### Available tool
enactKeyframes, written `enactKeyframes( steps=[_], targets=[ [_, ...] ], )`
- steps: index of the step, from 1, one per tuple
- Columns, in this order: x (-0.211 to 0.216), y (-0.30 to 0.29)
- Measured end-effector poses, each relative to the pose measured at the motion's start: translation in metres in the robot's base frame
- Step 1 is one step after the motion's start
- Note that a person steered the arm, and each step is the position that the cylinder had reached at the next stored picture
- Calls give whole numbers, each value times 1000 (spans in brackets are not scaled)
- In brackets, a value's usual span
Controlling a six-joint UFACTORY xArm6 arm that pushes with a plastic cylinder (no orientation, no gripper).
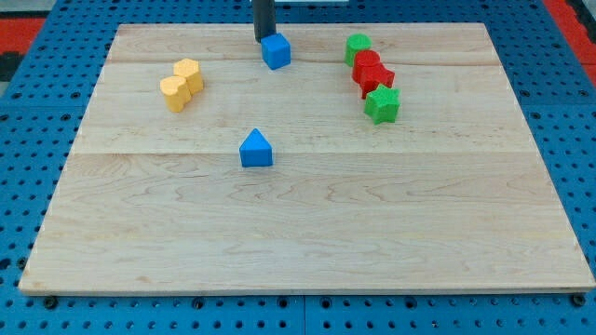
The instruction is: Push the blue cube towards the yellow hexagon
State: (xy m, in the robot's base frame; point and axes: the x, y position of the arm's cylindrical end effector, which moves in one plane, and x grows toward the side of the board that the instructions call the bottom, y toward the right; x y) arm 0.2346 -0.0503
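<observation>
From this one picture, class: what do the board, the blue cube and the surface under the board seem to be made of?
Board: pale wood, matt, with visible grain and plank seams. Blue cube: probably painted wood or plastic, in even, solid colour. Surface beneath: blue pegboard, likely plastic or metal, with regular holes.

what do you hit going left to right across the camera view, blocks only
yellow pair of blocks → blue triangular block → blue cube, my tip at its upper left → green cylinder → red pair of blocks → green star
</observation>
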Motion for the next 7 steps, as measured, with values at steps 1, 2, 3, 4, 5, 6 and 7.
enactKeyframes(
  steps=[1, 2, 3, 4, 5, 6, 7],
  targets=[
    [16, 27],
    [4, 28],
    [-2, 58],
    [24, 72],
    [58, 56],
    [79, 16],
    [60, 12]
  ],
)
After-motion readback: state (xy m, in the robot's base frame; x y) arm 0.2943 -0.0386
